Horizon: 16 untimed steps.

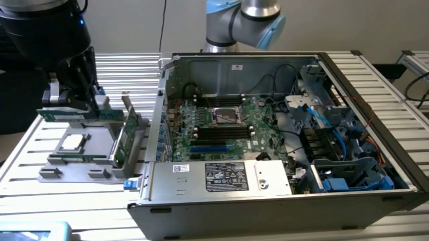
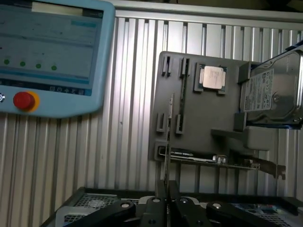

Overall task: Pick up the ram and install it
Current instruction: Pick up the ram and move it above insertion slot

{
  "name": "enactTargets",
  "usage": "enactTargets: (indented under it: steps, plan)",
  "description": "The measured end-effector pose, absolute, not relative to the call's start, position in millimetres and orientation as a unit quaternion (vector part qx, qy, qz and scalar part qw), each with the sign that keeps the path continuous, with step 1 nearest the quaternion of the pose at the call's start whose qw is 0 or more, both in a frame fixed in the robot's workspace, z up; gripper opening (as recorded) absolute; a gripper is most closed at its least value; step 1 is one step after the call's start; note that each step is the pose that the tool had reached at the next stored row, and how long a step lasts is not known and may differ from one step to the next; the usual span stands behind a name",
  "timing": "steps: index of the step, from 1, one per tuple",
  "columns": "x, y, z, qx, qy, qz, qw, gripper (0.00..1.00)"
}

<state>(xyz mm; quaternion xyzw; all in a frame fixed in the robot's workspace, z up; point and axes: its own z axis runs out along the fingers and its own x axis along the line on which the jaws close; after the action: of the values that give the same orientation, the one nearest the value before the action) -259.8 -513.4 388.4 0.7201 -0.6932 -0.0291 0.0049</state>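
Fingers [image 2: 174, 203] clamped on ram [image 1: 67, 115], stick pinched between them, level, in air over grey holder [image 1: 80, 163]. CPU [image 1: 72, 143] on holder below. Expansion card [image 1: 127, 133] upright beside. Open PC case [image 1: 201, 68] at exterior view's right.

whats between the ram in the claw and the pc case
In the exterior view, the green expansion card, standing upright in the gray holder, lies between the ram and the PC case.

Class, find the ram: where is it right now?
In the exterior view the ram is at the left, clamped in the gripper and held above the grey parts holder, to the left of the open computer case.
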Motion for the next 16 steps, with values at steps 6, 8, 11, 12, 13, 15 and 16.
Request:
enactTargets:
  steps: [6, 8, 11, 12, 13, 15, 16]
  plan:
    - [-236.3, -513.7, 397.1, 0.72, -0.693, -0.03, 0.004, 0.14]
    - [-227.0, -513.7, 397.6, 0.72, -0.693, -0.03, 0.004, 0.14]
    - [-213.5, -513.7, 398.2, 0.72, -0.693, -0.03, 0.004, 0.14]
    - [-208.8, -513.6, 398.4, 0.72, -0.693, -0.03, 0.004, 0.14]
    - [-204.3, -513.7, 398.6, 0.72, -0.693, -0.03, 0.004, 0.14]
    - [-195.3, -513.6, 398.6, 0.72, -0.693, -0.03, 0.004, 0.14]
    - [-190.6, -513.6, 398.6, 0.72, -0.693, -0.03, 0.004, 0.14]
